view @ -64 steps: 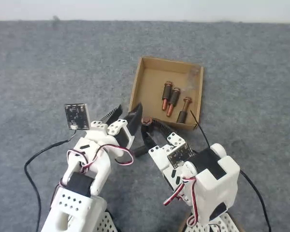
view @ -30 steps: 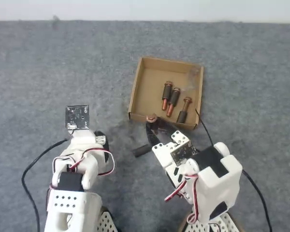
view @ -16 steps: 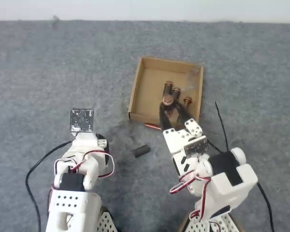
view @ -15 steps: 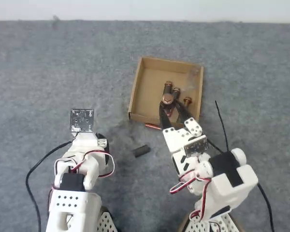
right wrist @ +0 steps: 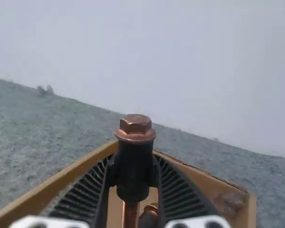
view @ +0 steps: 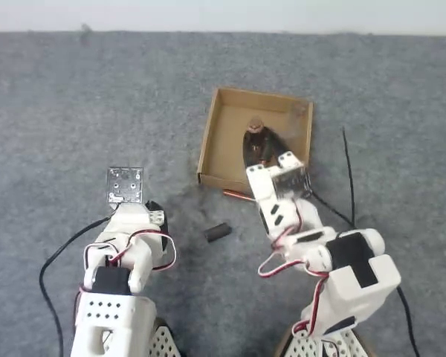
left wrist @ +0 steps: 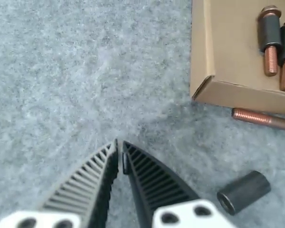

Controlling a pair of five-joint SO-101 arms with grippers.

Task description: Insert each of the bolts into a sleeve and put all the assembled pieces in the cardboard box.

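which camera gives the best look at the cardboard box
The high view: the cardboard box shows from above, all four walls, though the right gripper covers part. The left wrist view shows one corner and some floor; the right wrist view, rim either side of the gripped assembled piece.

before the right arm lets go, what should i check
1. Grip: right tool is shut on the assembled piece, bolt head up. Ok.
2. Drop zone: the high view places the tool above the inside of the cardboard box. Ok.
3. Landing spot: finished pieces already lie in the box, and whether the spot right below is free is hidden by the tool. Cannot tell.
4. Other arm: left tool is shut and back from the box. Ok.
5. All bolts sleeved: a loose bolt lies by the box's near wall, and the loose sleeve lies apart from it. Not ok.
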